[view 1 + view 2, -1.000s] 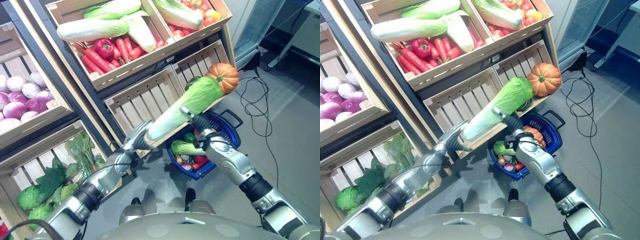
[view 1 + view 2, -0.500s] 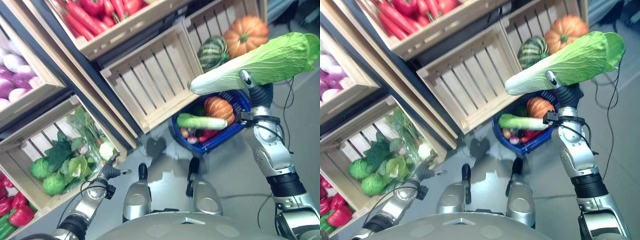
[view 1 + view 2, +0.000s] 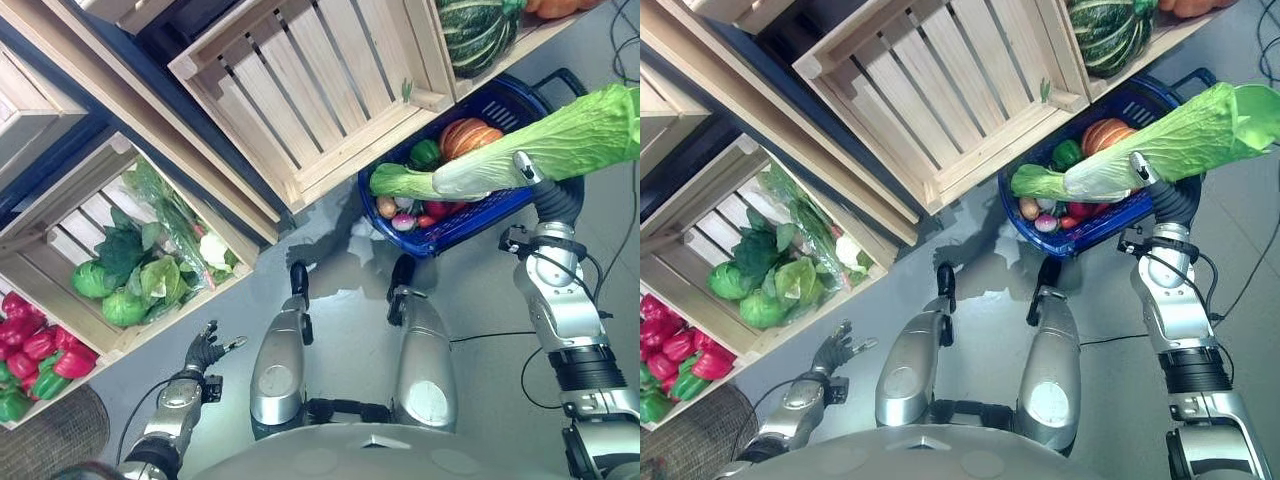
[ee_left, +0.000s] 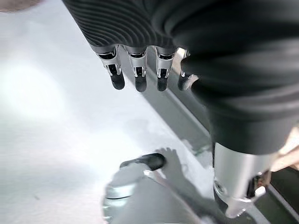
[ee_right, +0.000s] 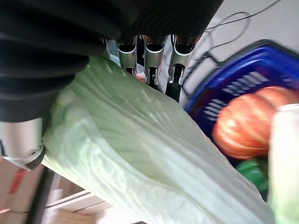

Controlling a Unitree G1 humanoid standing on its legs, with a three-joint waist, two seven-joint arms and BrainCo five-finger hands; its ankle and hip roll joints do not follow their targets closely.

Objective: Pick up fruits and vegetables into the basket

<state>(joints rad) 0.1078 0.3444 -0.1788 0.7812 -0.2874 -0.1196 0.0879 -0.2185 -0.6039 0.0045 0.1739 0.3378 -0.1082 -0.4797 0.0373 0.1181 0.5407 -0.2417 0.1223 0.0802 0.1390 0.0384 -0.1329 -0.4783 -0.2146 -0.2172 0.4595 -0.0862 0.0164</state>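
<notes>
Crates: slatted wooden crate (image 3: 320,95) stands empty; the lower one (image 3: 75,235) holds leafy greens (image 3: 135,275).
Basket: blue basket (image 3: 470,215) on the floor below the empty crate — inside, a small orange pumpkin (image 3: 468,135), a second napa cabbage (image 3: 402,182) and small vegetables.
Napa cabbage: napa cabbage (image 3: 1170,145) held over the basket's rim, leafy end away from the crates.
Right hand: right hand (image 5: 154,56) — fingers curled round the napa cabbage.
Left hand: left hand (image 3: 205,350) low near the floor, fingers loosely spread, holding nothing.
</notes>
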